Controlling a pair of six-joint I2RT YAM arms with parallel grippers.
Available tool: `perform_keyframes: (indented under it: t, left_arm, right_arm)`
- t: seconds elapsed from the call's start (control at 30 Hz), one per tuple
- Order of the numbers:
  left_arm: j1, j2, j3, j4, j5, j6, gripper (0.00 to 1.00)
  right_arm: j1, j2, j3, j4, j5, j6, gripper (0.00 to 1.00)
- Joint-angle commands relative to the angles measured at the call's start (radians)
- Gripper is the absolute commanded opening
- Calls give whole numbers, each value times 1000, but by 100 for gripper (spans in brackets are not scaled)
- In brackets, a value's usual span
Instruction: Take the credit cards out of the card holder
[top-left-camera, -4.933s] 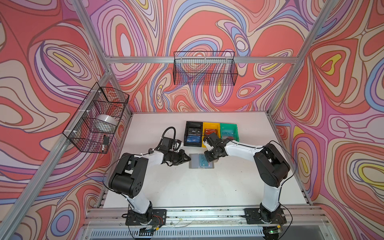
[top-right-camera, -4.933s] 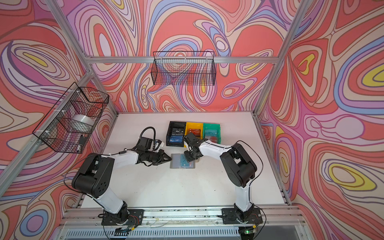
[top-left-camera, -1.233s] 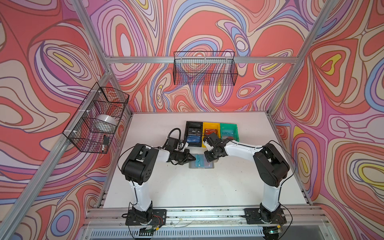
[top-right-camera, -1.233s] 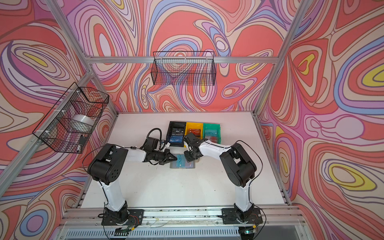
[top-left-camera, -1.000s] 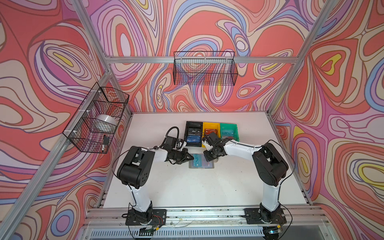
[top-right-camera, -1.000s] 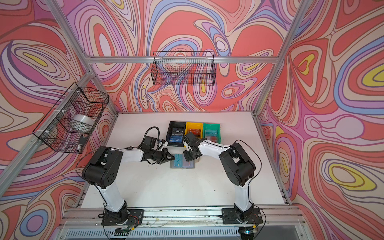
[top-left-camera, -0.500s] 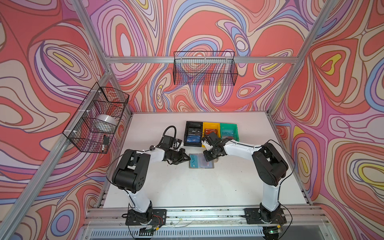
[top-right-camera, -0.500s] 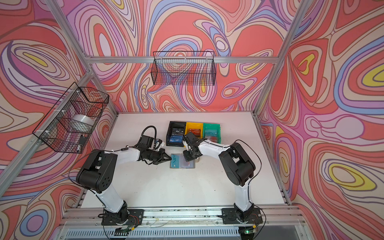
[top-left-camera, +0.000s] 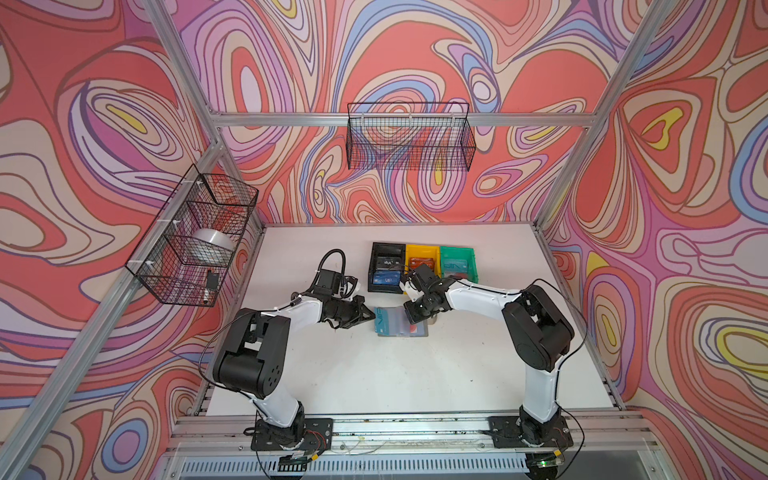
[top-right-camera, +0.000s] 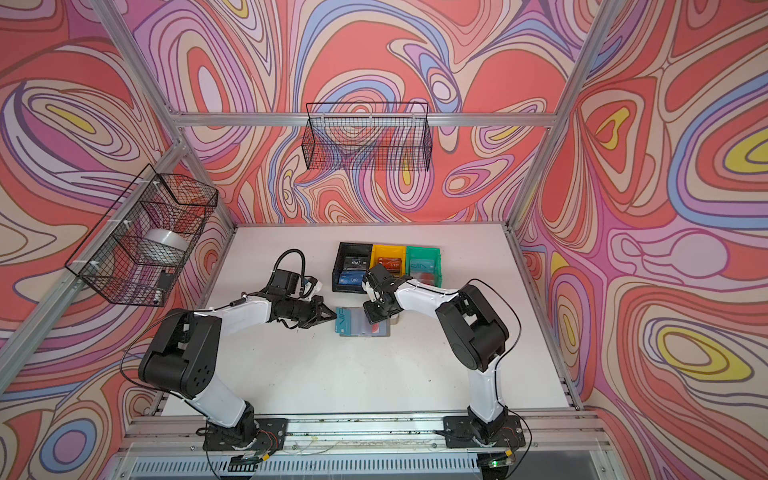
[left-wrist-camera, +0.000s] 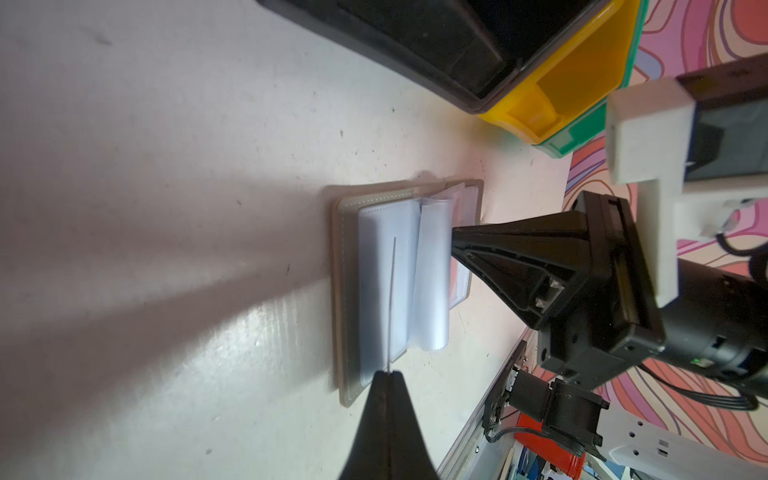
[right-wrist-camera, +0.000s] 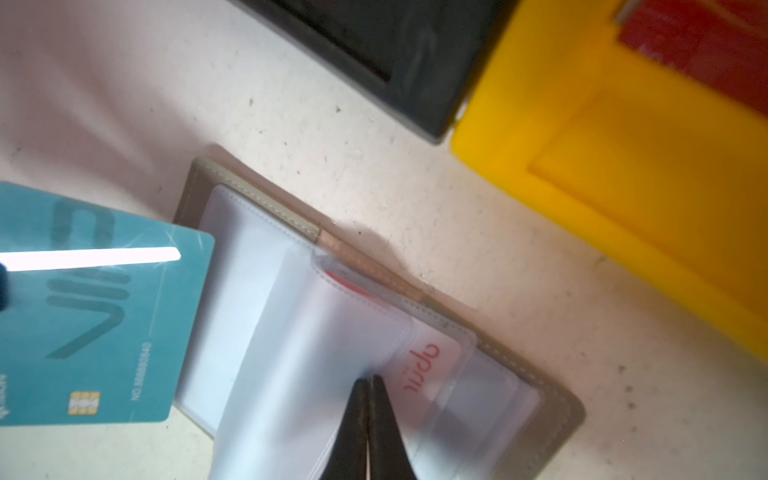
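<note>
On table, mid: card holder (left-wrist-camera: 343, 291) lies open & flat, spine running front-to-back; row of bins just behind it.
L claw (top-left-camera: 372, 318): pinched on teal card (right-wrist-camera: 95, 311), at holder's left edge.
Teal card: tilted over left page; looks free of its sleeve, can't be sure. Long side seems parallel to spine, i.e. crosswise to L claw.
R claw (right-wrist-camera: 368, 385): jaws together, tips down on sleeves near spine, beside white card (right-wrist-camera: 424, 361) w/ red lettering in its pocket; pinning or pinching, can't tell.
Bins: black bin (top-left-camera: 388, 245) nearest L claw; yellow bin (top-left-camera: 422, 247) & green bin (top-left-camera: 457, 249) behind R wrist.
Room: open table left & front of holder; path back to black bin looks free, poss. clash w/ R arm further right.
</note>
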Motion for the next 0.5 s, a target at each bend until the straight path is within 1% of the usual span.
perform_keyframes:
  t: [0.0,0.47]
  left_arm:
    - [10,-32,-14,-40,-7,27,0]
    - [28,-79,-26,-56,-3,33,0]
  right_arm:
    - [20,44,-8,-33,-43,-6,6]
    - [49,81,24,-28,-83,-5,6]
